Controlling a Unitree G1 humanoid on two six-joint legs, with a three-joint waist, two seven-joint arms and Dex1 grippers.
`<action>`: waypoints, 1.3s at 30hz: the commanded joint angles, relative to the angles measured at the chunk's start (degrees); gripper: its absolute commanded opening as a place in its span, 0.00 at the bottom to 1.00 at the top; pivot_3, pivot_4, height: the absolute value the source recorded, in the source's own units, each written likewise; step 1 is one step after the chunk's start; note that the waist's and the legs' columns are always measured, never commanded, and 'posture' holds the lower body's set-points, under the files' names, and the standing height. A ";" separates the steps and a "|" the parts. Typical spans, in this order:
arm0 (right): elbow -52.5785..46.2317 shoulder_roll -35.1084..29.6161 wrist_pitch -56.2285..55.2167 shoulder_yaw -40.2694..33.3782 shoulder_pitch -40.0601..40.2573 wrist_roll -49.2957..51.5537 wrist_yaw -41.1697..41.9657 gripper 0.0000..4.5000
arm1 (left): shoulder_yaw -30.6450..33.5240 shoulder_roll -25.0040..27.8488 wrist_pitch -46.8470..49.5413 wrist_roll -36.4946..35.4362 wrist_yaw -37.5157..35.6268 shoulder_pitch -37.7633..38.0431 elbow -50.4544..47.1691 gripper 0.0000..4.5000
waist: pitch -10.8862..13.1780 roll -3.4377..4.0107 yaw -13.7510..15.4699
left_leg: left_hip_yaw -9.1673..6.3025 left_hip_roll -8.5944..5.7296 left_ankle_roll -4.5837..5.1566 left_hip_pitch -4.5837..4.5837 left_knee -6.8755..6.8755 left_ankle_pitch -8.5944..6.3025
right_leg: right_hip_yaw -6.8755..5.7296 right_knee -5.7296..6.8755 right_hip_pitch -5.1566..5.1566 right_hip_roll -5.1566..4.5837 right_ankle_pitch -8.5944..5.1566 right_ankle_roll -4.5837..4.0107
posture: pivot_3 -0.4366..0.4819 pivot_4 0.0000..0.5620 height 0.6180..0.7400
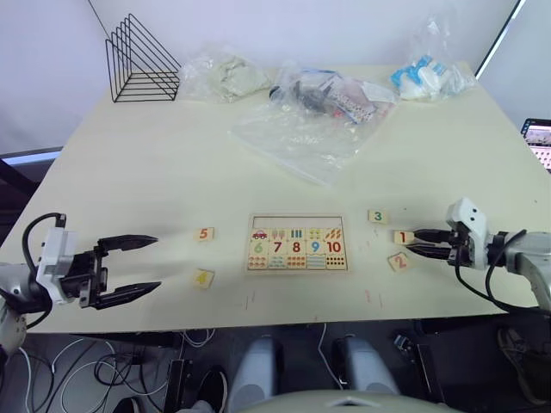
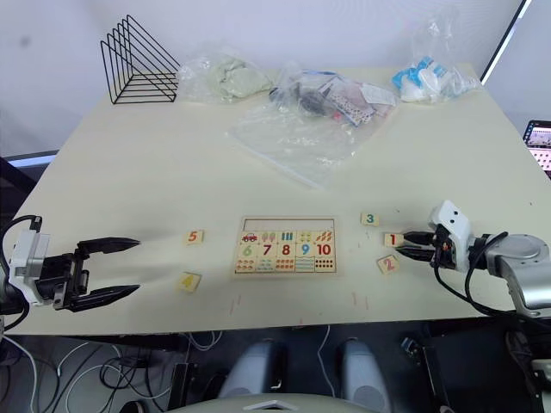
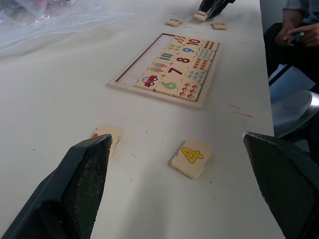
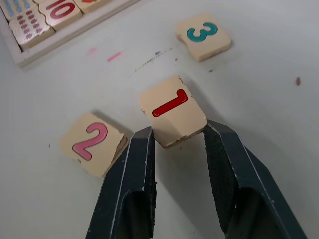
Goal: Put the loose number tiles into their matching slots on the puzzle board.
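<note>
Puzzle board (image 1: 298,220) holds 6–10 tiles (image 1: 296,248); top number row bare.

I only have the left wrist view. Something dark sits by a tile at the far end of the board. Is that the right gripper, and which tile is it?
Observer: Yes, the right gripper; its fingers pinch the near edge of the 1 tile.
Operator: What lies beside that tile?
Observer: The 2 tile beside it, apart from it; the 3 tile beyond.
Operator: Which board slots are empty?
Observer: The puzzle board has a bare strip across its far row.
Operator: My gripper?
Observer: The left gripper is open, short of the 4 tile.
</note>
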 commanded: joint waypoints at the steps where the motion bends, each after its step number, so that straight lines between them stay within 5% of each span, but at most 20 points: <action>1: -4.02 -0.92 2.01 -1.03 -2.23 1.80 -0.16 0.20 | 1.43 0.38 -1.71 -1.38 -1.72 0.26 0.23 1.00 | 0.00 0.00 -0.02 | 0.00 0.00 0.00 0.00 0.00 0.00 | 0.00 0.00 0.00 0.00 0.00 0.00 | 0.48 0.27 1.00; 22: -17.15 -0.51 17.27 7.18 -10.47 2.42 -5.03 0.20 | 4.12 0.32 -1.65 -2.13 -1.72 3.53 -1.07 1.00 | 0.06 -0.07 -0.03 | -0.10 0.11 0.00 -0.14 0.00 0.00 | 0.00 0.00 -0.16 -0.03 0.00 -0.01 | 0.48 0.27 1.00; 39: -15.52 1.50 17.09 12.89 -6.66 -2.30 -8.94 0.20 | 4.86 -0.12 -1.33 -1.83 -1.72 4.12 -1.95 1.00 | 0.10 -0.14 -0.05 | -0.08 0.09 0.00 -0.15 0.00 0.00 | 0.00 0.00 -0.18 -0.02 0.00 -0.01 | 0.48 0.27 1.00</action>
